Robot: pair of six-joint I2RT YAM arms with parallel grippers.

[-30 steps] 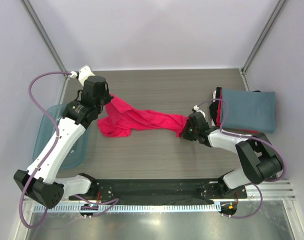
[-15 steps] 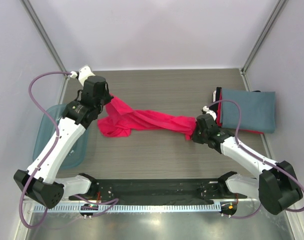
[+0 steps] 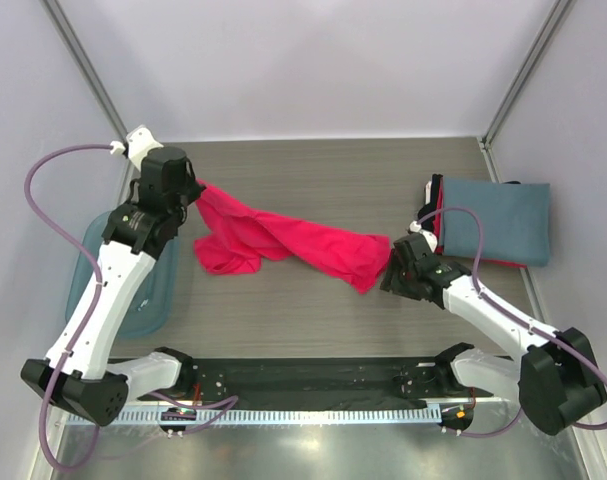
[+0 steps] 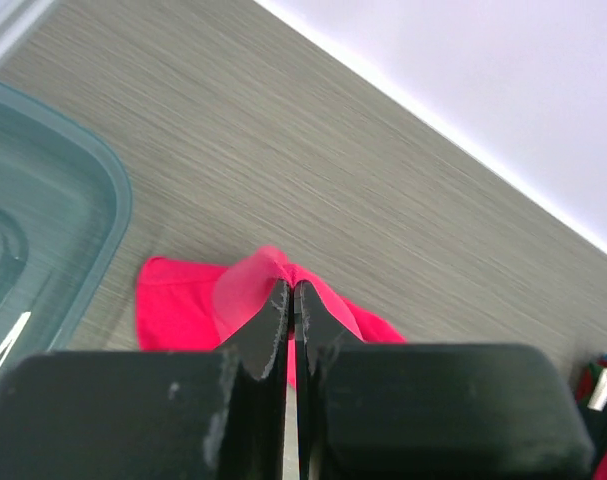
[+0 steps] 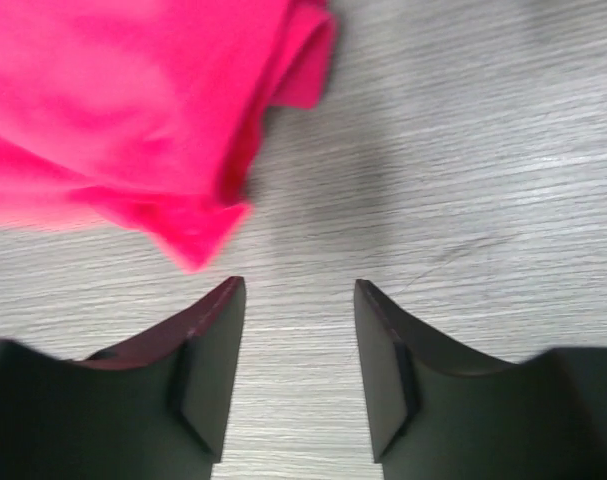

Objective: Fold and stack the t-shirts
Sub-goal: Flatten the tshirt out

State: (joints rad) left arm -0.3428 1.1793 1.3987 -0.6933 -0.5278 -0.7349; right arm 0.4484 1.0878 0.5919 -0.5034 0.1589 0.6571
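Since the earlier frame, the right gripper (image 5: 298, 288) has let go of its end of the bright pink-red cotton t-shirt (image 3: 283, 240). The left arm has drawn its end up and towards the upper left of the overhead view.

Present condition:
- The right fingers stand apart and empty over the grey wood-grain table (image 3: 333, 165). The freed hem lies just ahead of them on the boards, right of centre in the frame.
- The left gripper (image 4: 289, 292) is clenched tight on a pinch of the pink-red fabric, holding that end off the table.
- The garment runs as a twisted, rumpled band from upper left down to centre right. It is not spread flat and not folded.
- At the right of the frame, a folded slate blue-grey t-shirt (image 3: 498, 222) tops the stack, with a red edge (image 3: 441, 222) showing beneath it.
- A translucent blue plastic bin (image 3: 83, 270) sits at the left, partly under the left arm.

Assessment: the step in hand appears to be laying the shirt out before folding. The next move probably calls for the right gripper to take a fresh hold on a corner or sleeve. Both arms could then pull the cloth flat before any fold is made.
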